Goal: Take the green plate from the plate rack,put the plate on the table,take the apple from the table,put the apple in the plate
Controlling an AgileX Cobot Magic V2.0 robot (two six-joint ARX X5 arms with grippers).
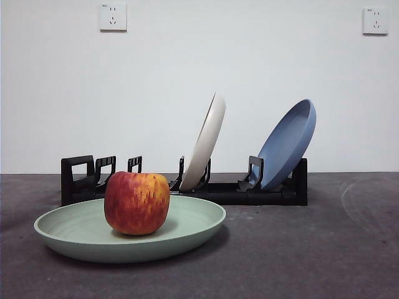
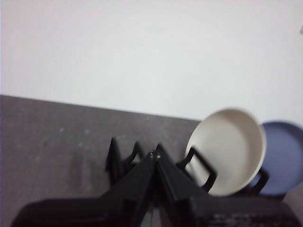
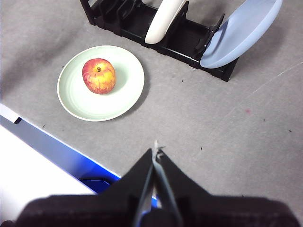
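Front: apple [image 1: 136, 202], red streaked yellow, sits in green plate [image 1: 81, 233] on bench [image 1: 299, 249], before plate rack [image 1: 249, 192]; task looks complete, arms best kept clear.
Left wrist: left gripper [image 2: 154, 158], fingers pressed together, short of rack.
Right wrist: right gripper [image 3: 155, 150], fingers pressed together, well apart from plate.

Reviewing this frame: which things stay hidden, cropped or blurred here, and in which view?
- Front view: the black plastic plate rack's near-left slots sit behind the round red apple on the pale green plate.
- Left wrist view: the blue plate is blurred, cut by the edge.
- Right wrist view: the cream-white plate is cropped.
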